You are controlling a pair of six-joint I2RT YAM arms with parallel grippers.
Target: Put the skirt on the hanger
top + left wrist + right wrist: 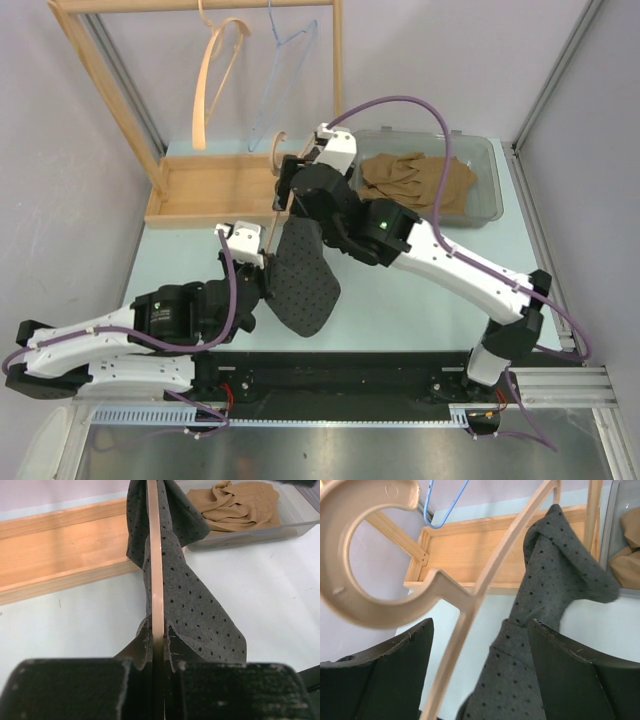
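Observation:
A beige hanger (pixel 470 600) is held on edge, and a dark grey dotted skirt (pixel 305 285) is draped over one arm of it and hangs down. My left gripper (pixel 159 635) is shut on the hanger's thin bar (pixel 154 570), with skirt cloth (pixel 200 615) lying against its right finger. In the top view the left gripper (pixel 255 245) is at the hanger's near end. My right gripper (pixel 480 630) is open at the far end, just below the hook (pixel 365 555). The hanger's arm and the skirt (pixel 555 580) pass between its fingers without being clamped.
A wooden rack with a tray base (pixel 205 185) stands at the back left. A second beige hanger (pixel 215 80) and a blue wire hanger (pixel 290 45) hang on it. A clear bin (pixel 480 150) holding tan cloth (pixel 415 178) sits at the back right.

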